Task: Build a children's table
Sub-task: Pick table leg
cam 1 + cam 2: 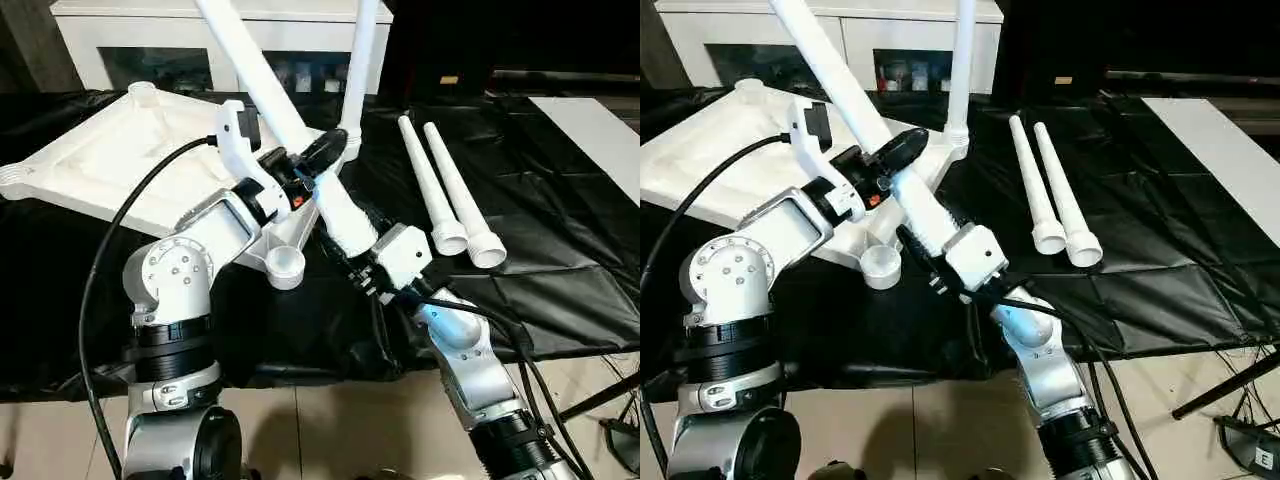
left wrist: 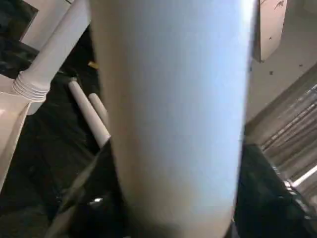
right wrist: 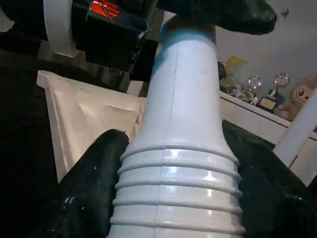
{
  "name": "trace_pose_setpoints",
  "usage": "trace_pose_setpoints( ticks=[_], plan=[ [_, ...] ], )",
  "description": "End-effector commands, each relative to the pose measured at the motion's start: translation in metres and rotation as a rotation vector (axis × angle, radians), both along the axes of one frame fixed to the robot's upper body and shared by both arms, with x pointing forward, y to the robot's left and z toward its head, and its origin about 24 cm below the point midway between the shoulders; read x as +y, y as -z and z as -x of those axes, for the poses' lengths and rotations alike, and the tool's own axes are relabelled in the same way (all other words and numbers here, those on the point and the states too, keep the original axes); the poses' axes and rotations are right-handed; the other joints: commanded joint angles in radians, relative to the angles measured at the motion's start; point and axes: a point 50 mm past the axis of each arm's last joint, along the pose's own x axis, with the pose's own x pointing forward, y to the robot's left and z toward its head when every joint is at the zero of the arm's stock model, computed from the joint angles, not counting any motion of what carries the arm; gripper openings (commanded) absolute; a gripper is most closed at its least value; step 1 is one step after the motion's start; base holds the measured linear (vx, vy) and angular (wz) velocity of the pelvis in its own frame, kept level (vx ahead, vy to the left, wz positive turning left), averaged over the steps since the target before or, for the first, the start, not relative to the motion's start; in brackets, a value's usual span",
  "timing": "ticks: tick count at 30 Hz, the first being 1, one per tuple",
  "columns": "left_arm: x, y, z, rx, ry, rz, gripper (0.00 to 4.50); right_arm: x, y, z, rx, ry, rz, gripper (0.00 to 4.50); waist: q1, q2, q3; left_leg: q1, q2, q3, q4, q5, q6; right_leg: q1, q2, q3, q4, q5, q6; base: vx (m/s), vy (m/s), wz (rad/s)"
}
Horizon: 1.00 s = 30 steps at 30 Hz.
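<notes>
Nearest the camera: right gripper clamps the ribbed end of a tilted leg | higher up, left gripper closes around that leg | beyond: upturned tabletop, one leg upright | aside: two loose legs on black cloth.

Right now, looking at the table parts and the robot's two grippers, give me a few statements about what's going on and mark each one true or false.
1. One leg already stands upright in a corner socket of the tabletop. True.
2. Three loose legs lie on the black cloth. False: two loose legs lie side by side on the black cloth.
3. The right gripper clamps the ribbed, thicker end of the slanted leg. True.
4. The left gripper hangs free, away from any leg. False: it sits at the same slanted leg, farther up than the right gripper.
5. The near corner socket already has a leg in it. False: it is empty.
</notes>
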Motion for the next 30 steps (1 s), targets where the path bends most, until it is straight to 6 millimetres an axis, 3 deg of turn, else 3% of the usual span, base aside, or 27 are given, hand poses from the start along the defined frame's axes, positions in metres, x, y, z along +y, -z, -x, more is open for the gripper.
trace_pose_setpoints(
  ticks=[1,4,10,11,12,20,23,25,30],
  plan=[
    [-0.004,-0.011,0.000,-0.033,0.014,0.010,2.53,0.000,-0.001,0.001,-0.008,-0.010,0.016,2.75,0.002,-0.004,-0.075,0.012,0.010,-0.002,-0.069,-0.187,0.041,0.056,-0.054,0.038,-0.079,-0.135,-0.167,0.000,0.000,0.00],
    [-0.003,-0.011,0.000,-0.030,0.011,0.010,2.21,0.000,-0.001,0.000,-0.008,-0.011,0.020,2.75,0.003,-0.003,-0.075,0.012,0.010,-0.002,-0.068,-0.185,0.040,0.056,-0.054,0.038,-0.078,-0.133,-0.166,0.000,0.000,0.00],
    [-0.001,-0.011,0.000,-0.026,-0.011,0.006,2.02,0.001,0.001,0.001,0.008,-0.032,0.021,2.75,0.003,-0.007,-0.075,0.011,0.009,-0.002,-0.068,-0.180,0.041,0.057,-0.055,0.039,-0.078,-0.133,-0.164,0.000,0.000,0.00],
    [-0.001,-0.011,-0.001,-0.026,-0.015,0.005,2.01,0.000,0.001,0.001,0.011,-0.033,0.016,3.31,0.002,-0.007,-0.075,0.011,0.010,-0.002,-0.068,-0.182,0.043,0.057,-0.054,0.038,-0.078,-0.137,-0.161,0.000,0.000,0.00],
    [0.000,-0.012,0.000,-0.029,-0.013,0.007,2.01,0.001,0.000,0.001,0.031,-0.049,-0.018,3.45,0.002,-0.008,-0.076,0.011,0.010,-0.002,-0.068,-0.181,0.047,0.058,-0.054,0.038,-0.077,-0.132,-0.161,0.000,0.000,0.00],
    [0.006,-0.021,-0.006,-0.090,-0.064,-0.033,1.98,-0.003,-0.010,0.005,-0.004,-0.064,-0.071,4.10,0.005,-0.004,-0.076,0.012,0.011,-0.003,-0.069,-0.179,0.043,0.057,-0.054,0.039,-0.078,-0.126,-0.158,0.000,0.000,0.00],
    [0.009,-0.026,-0.010,-0.108,-0.087,-0.047,1.98,-0.014,-0.013,0.004,-0.002,0.010,-0.114,4.41,0.005,-0.004,-0.076,0.013,0.011,-0.003,-0.070,-0.173,0.039,0.057,-0.054,0.039,-0.076,-0.114,-0.156,0.000,0.000,0.00],
    [0.012,-0.028,-0.013,-0.117,-0.095,-0.056,1.98,-0.036,-0.012,-0.004,0.055,0.152,-0.199,4.49,0.005,-0.004,-0.075,0.017,0.009,-0.002,-0.071,-0.179,0.035,0.055,-0.052,0.040,-0.077,-0.125,-0.157,0.000,0.000,0.00],
    [0.012,-0.031,-0.014,-0.130,-0.086,-0.062,1.98,-0.055,-0.006,-0.009,0.125,0.198,-0.203,4.50,0.006,-0.004,-0.078,0.015,0.007,-0.002,-0.068,-0.165,0.029,0.060,-0.053,0.038,-0.076,-0.106,-0.161,0.000,0.000,0.00]
  ],
)
